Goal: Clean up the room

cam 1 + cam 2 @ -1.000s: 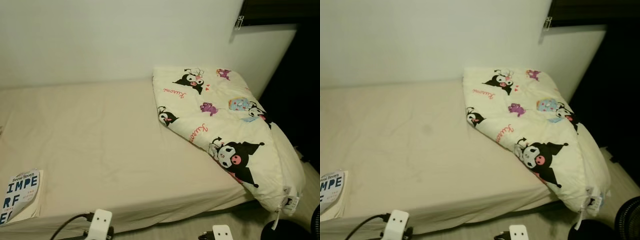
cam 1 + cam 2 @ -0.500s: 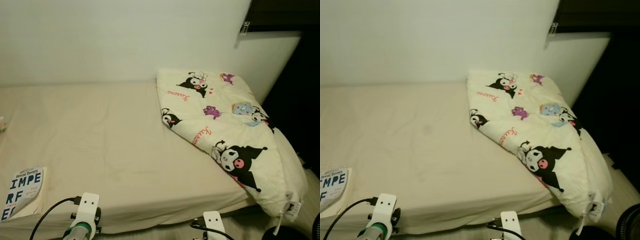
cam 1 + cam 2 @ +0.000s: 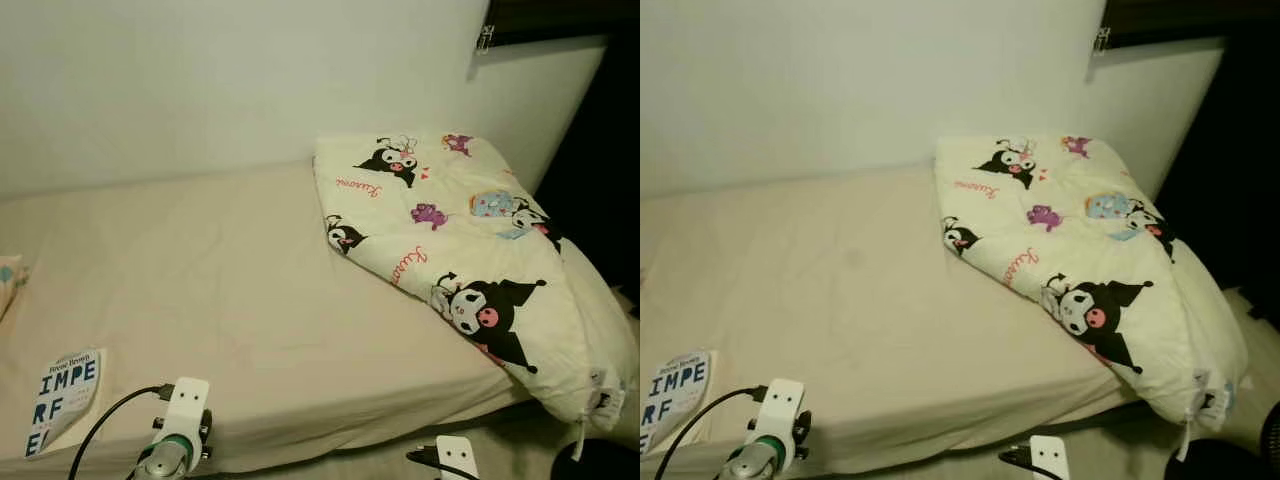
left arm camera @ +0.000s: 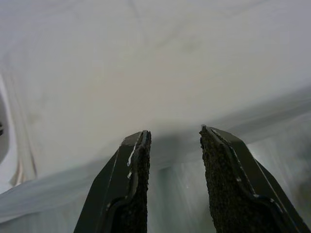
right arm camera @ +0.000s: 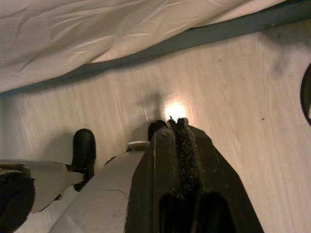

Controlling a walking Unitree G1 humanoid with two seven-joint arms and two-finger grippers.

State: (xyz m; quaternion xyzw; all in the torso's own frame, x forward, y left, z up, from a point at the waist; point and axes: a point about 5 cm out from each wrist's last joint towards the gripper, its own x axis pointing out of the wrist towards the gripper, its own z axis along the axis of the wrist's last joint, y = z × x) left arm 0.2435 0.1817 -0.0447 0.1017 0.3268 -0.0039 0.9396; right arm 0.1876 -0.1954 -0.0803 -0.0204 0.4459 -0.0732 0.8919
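Note:
A book (image 3: 66, 396) with a white and blue cover lies on the beige bed (image 3: 210, 280), near its front left corner. A folded cream quilt (image 3: 470, 270) printed with cartoon figures covers the bed's right end and hangs over the edge. My left gripper (image 4: 172, 141) is open and empty, pointing at the sheet just past the bed's front edge. Its wrist (image 3: 180, 425) shows low at the front, to the right of the book. Pointing down at the wooden floor (image 5: 233, 87) beside the bed, my right gripper (image 5: 177, 121) is shut with nothing in it.
A white wall runs behind the bed. A dark round object (image 3: 600, 462) stands on the floor below the quilt's hanging corner. A pale patterned thing (image 3: 6, 280) pokes in at the bed's left edge. My own black foot (image 5: 83, 145) rests on the floor.
The whole picture has shifted, so the camera has moved. My left wrist has come up further into view at the bottom. Book and quilt lie as before.

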